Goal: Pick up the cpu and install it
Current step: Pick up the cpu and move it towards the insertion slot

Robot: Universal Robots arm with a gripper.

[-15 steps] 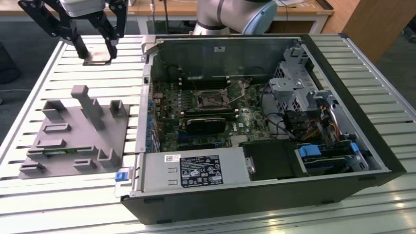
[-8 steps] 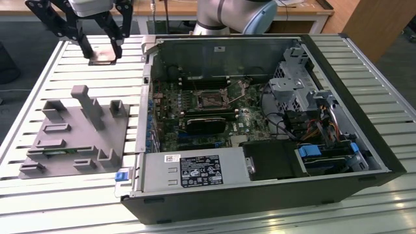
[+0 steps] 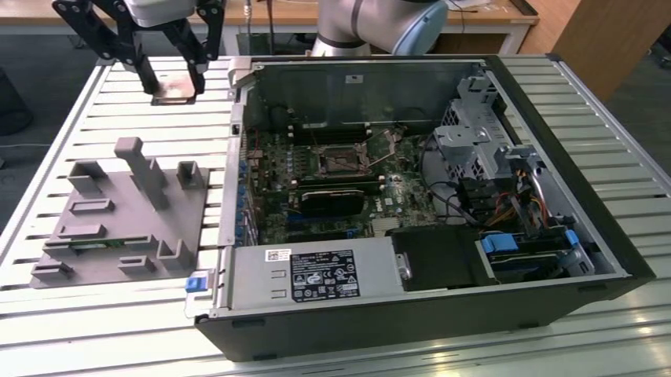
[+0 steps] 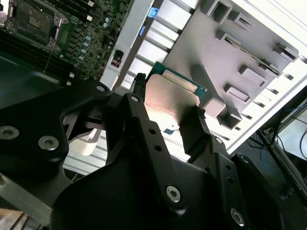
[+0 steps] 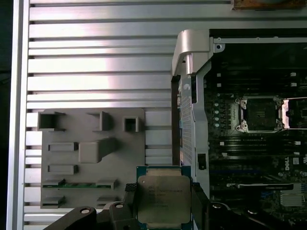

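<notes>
Here: square cpu, silver top, green rim, held between jaws.

Light: bright, diffuse, shadows soft. Sheen: broad bands on the slatted table beyond the gripper; blown white at its far edge in the second wrist view. Glare: warm patch on the cpu, clamped in the tool. Dim: case interior beside it.
</notes>
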